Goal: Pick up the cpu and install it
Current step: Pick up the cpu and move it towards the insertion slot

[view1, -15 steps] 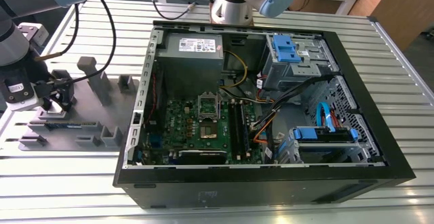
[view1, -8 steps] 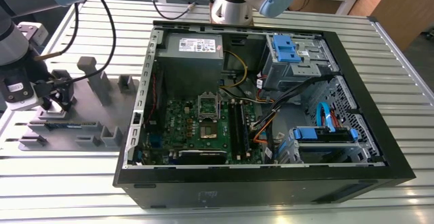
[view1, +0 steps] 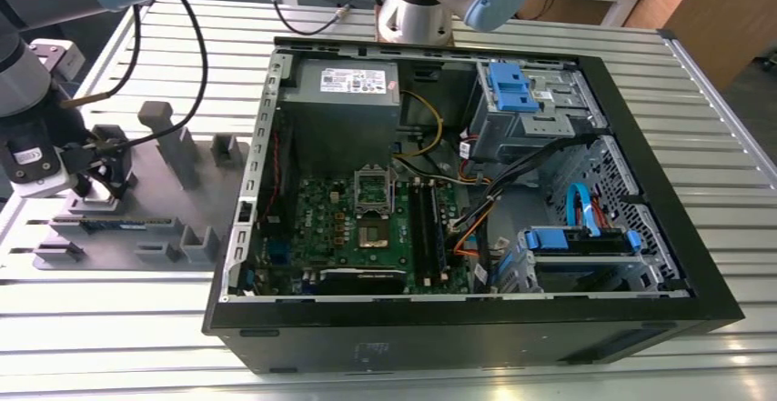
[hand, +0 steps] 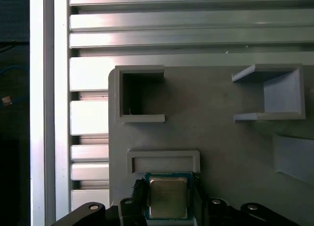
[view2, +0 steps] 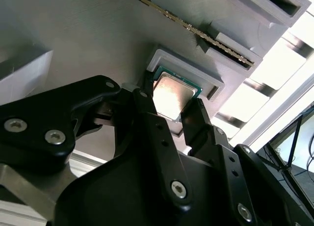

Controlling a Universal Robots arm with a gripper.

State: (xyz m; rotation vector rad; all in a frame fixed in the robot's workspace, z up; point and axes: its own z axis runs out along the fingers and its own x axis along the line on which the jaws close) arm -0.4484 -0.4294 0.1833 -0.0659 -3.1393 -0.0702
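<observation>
The cpu (hand: 168, 196) is a small square chip with a dull silver top and a green rim. It is held just above a shallow pocket of the grey fixture plate (hand: 221, 138). In the second wrist view the cpu (view2: 171, 96) is held above the raised pocket frame. My gripper (hand: 168, 194) straddles it, with one black finger (hand: 139, 191) against each side edge, so it looks shut on the chip. The same grip appears in the second wrist view, gripper (view2: 171, 106). In the exterior view my gripper (view1: 100, 181) points down over the fixture plate (view1: 158, 228) at the exterior view's left.
An open computer case (view1: 680, 192) lies to the right of the fixture, and its green motherboard (view1: 316, 228) has the socket (view1: 377, 230) near the middle. A thin memory stick (view2: 196, 30) stands in a slot of the fixture beside the cpu. Grey posts (view1: 164, 142) rise from the plate.
</observation>
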